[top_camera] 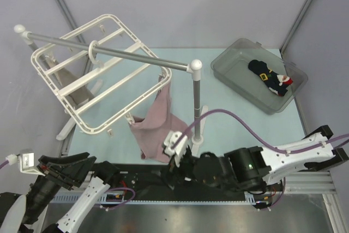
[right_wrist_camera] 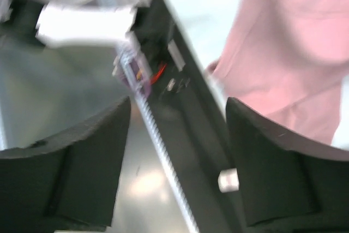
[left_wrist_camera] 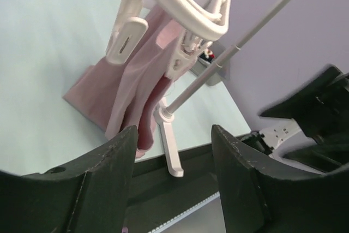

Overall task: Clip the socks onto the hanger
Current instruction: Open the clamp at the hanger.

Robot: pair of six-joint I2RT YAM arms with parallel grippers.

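Note:
The socks (top_camera: 271, 77), dark with a yellow band and red-and-white patches, lie in a grey bin (top_camera: 234, 61) at the far right. The white hanger (top_camera: 92, 75) hangs tilted by its hook from a silver rail, well left of the bin. In the left wrist view, the hanger's corner (left_wrist_camera: 180, 4) and a clip (left_wrist_camera: 126, 36) show above. My left gripper (left_wrist_camera: 173, 129) is open and empty, raised at the near left edge (top_camera: 82, 166). My right gripper (right_wrist_camera: 177, 105) is open and empty too, over the table's near edge beside the pink cloth.
A pink cloth (top_camera: 155, 126) hangs from the hanger's near corner and drapes onto the table. The silver rail stand (top_camera: 195, 102) rises at mid-table, its white foot (left_wrist_camera: 170, 151) near the front edge. A black rail (right_wrist_camera: 191, 129) runs along the table's near edge.

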